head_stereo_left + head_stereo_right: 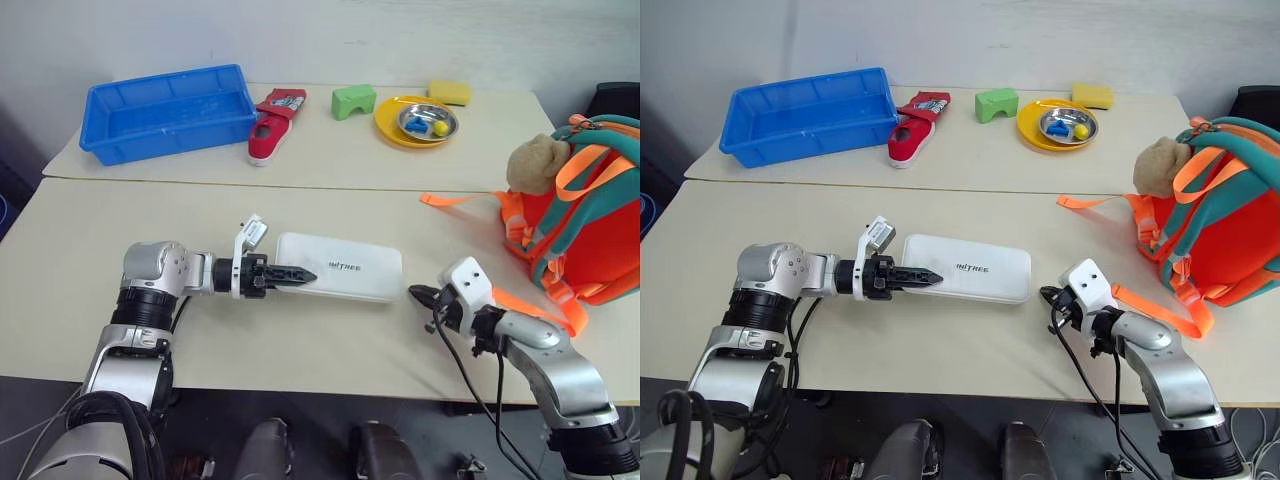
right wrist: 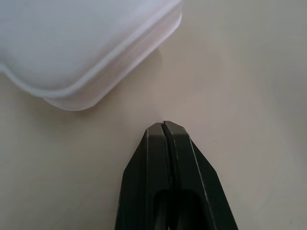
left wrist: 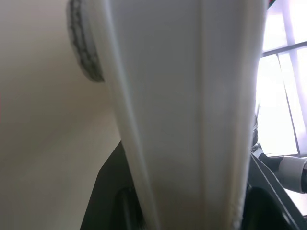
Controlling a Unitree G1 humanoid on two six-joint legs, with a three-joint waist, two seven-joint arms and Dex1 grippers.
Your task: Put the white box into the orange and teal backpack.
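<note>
The left gripper (image 1: 296, 274) has its fingers closing over the near end of the white box (image 1: 345, 266) — the grasping step — while the right gripper (image 1: 420, 295) waits clenched just beside the far end. The box lies with its near end raised off the tabletop (image 1: 300, 330); next it must be lifted across to the orange and teal backpack (image 1: 585, 215), well apart.

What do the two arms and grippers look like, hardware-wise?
Both arms are silver-grey metal with black ribbed joint collars. The left gripper has two black tapered fingers on a black base, with a small white bracket above its wrist. The right gripper has the same black fingers behind a white boxy wrist housing with two dark dots. Thin black cables hang from each forearm.
</note>
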